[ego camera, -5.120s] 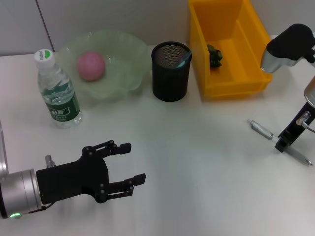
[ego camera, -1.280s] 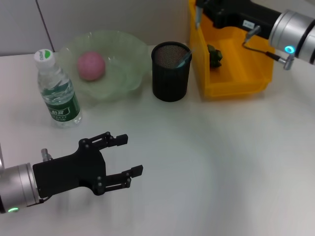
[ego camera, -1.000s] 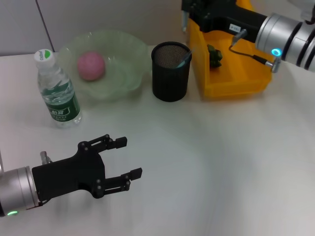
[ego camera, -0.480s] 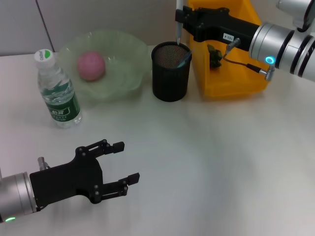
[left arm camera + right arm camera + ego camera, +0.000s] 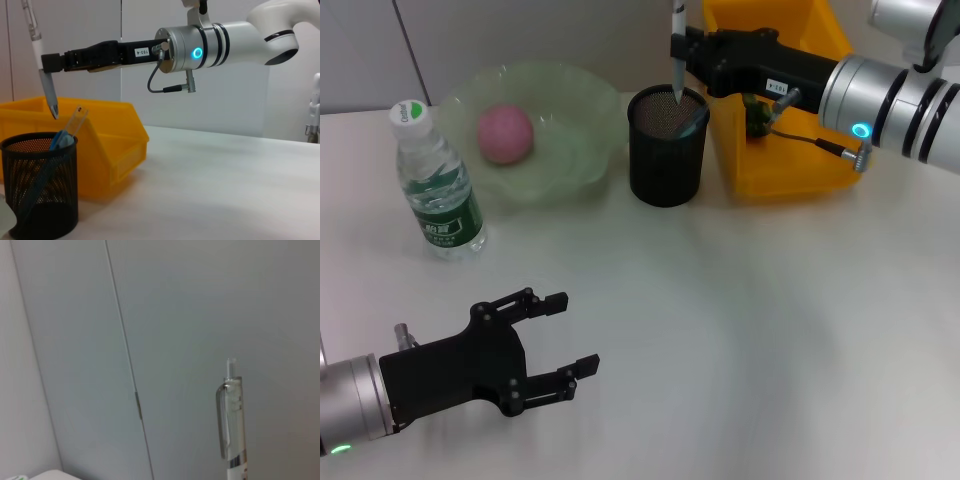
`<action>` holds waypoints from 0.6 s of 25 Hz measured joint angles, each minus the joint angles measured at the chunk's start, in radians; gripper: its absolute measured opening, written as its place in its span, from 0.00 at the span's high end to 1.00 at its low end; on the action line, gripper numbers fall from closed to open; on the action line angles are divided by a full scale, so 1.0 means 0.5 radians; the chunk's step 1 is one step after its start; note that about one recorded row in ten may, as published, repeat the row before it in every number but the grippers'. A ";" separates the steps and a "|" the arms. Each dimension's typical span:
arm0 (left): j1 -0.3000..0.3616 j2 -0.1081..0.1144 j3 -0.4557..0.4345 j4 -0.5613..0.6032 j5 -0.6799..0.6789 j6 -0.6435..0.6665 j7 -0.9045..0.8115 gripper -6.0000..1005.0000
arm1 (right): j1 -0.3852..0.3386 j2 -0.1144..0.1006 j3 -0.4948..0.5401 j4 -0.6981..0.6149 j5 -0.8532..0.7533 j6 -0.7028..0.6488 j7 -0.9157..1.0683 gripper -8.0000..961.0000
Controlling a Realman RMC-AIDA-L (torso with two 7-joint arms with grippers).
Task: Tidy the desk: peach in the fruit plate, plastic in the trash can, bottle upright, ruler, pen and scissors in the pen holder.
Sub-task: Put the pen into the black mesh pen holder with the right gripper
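Observation:
My right gripper (image 5: 684,46) is shut on a silver-and-white pen (image 5: 677,40), held upright with its tip just above the mouth of the black mesh pen holder (image 5: 666,150). The left wrist view shows the pen (image 5: 44,75) hanging over the holder (image 5: 40,190), where a clear blue ruler (image 5: 67,127) leans. A pink peach (image 5: 505,134) lies in the pale green fruit plate (image 5: 575,120). The bottle (image 5: 435,185) stands upright. Green plastic (image 5: 756,114) sits in the yellow bin (image 5: 790,170). My left gripper (image 5: 574,333) hovers open near the front left. Scissors are out of view.
The yellow bin stands right beside the pen holder, under my right forearm (image 5: 880,95). The fruit plate touches the holder's other side. White tabletop (image 5: 750,330) stretches across the middle and front right.
My right arm has carried the pen leftward from the tabletop at the right to over the pen holder. The left gripper has drifted slightly to the left.

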 joint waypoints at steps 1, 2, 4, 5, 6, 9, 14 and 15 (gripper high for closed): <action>0.000 0.001 0.002 0.000 0.000 0.000 0.000 0.21 | 0.000 0.000 -0.008 0.005 0.000 0.002 0.000 0.86; 0.000 0.001 0.003 0.000 0.001 0.000 0.000 0.21 | 0.001 0.000 -0.017 0.011 0.000 0.003 0.000 0.86; 0.000 0.004 0.003 0.004 0.002 0.000 0.001 0.21 | 0.004 0.002 -0.026 0.022 0.000 0.018 -0.006 0.85; 0.000 0.005 0.004 0.006 0.003 0.000 0.001 0.21 | 0.006 0.002 -0.029 0.024 0.000 0.029 -0.008 0.85; 0.000 0.005 0.004 0.007 0.003 0.000 0.001 0.21 | 0.008 0.003 -0.029 0.024 0.000 0.038 -0.008 0.85; 0.000 0.007 0.004 0.009 0.003 0.000 0.001 0.21 | 0.016 0.005 -0.032 0.026 0.000 0.067 -0.010 0.84; 0.001 0.009 0.004 0.009 0.003 0.001 0.002 0.21 | 0.019 0.005 -0.044 0.026 -0.001 0.084 -0.012 0.83; 0.001 0.009 0.004 0.009 0.003 0.001 0.002 0.21 | 0.019 0.005 -0.048 0.025 -0.001 0.086 -0.012 0.83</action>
